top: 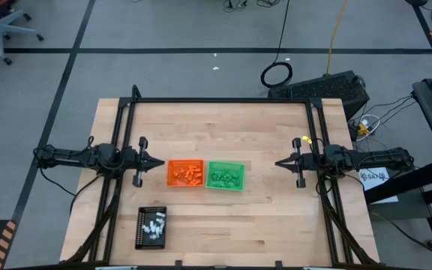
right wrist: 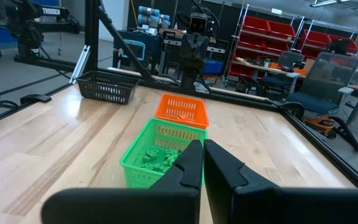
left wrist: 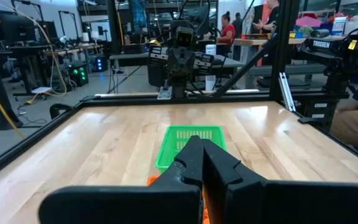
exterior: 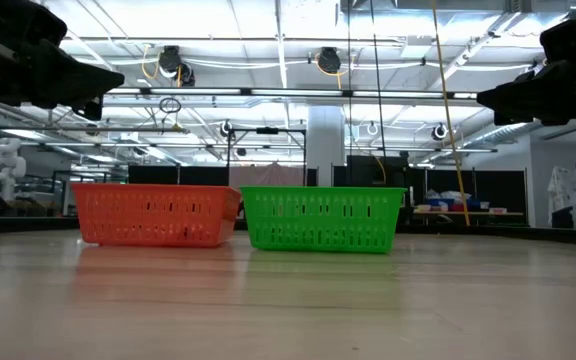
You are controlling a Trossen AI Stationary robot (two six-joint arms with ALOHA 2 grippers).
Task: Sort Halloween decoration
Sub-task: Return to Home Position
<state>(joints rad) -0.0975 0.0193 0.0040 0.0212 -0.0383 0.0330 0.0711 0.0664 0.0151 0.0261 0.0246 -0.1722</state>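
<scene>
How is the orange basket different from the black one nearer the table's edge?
Shape: both trays are rectangles. Contents: the orange tray holds orange trinkets, the black tray white trinkets. Place: the orange tray sits beside the green tray in the middle of the table, the black tray alone nearer its edge. Both are slotted, open-topped baskets.

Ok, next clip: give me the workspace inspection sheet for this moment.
Surface: wooden table, bare apart from three trays.
Job's things: orange trinkets in orange tray, green trinkets in green tray, white trinkets in black tray; none seen loose.
Clutter: nothing seen.
Grippers: left gripper and right gripper raised either side of the trays, jaws shut, empty.
Cables: coil and yellow cable on the floor, off the table.
Surroundings: people beyond the table.
</scene>
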